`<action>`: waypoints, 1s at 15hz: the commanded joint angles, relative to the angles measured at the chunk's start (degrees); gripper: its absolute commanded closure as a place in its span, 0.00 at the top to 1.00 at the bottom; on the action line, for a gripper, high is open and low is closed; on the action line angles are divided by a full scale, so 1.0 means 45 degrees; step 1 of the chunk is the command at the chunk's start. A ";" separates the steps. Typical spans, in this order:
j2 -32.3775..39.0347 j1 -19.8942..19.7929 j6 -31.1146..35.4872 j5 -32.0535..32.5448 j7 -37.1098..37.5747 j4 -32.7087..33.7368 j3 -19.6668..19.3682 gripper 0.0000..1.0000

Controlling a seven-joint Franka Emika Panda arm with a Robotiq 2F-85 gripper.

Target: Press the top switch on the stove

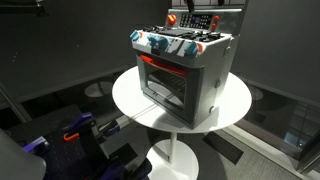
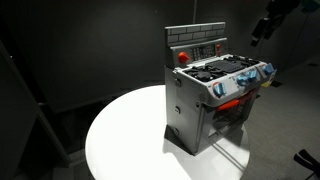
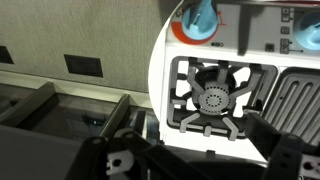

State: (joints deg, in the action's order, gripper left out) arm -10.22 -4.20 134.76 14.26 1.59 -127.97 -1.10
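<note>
The stove stands upright on the round white desk, right of centre in both exterior views. Its oven door is shut and its window is dark; a rack can be seen behind the glass. Nothing is held in the claw.

In an exterior view the dark arm comes in from the upper right corner, with the claw hanging above the stovetop. In the wrist view the claw's two dark fingers sit at the bottom of the frame, spread well apart, over a grey burner grate.

The stove's front with its blue-and-white knobs faces the lower right of that exterior view, and the lower left where the door was marked. The grey back panel rises at the rear and carries a red round button.
</note>
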 commanded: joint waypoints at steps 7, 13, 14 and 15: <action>0.1633 0.0012 0.1565 0.0193 0.1179 0.1351 -0.0012 1.00; 0.2821 0.0095 0.1641 0.0348 0.1800 0.2528 -0.0107 1.00; 0.3034 0.0119 0.1626 0.0333 0.1869 0.2742 -0.0132 1.00; 0.3257 0.0143 0.1578 0.0346 0.1940 0.2953 -0.0163 1.00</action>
State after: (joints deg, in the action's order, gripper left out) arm 0.93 -4.20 142.35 14.42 7.90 -118.90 -1.13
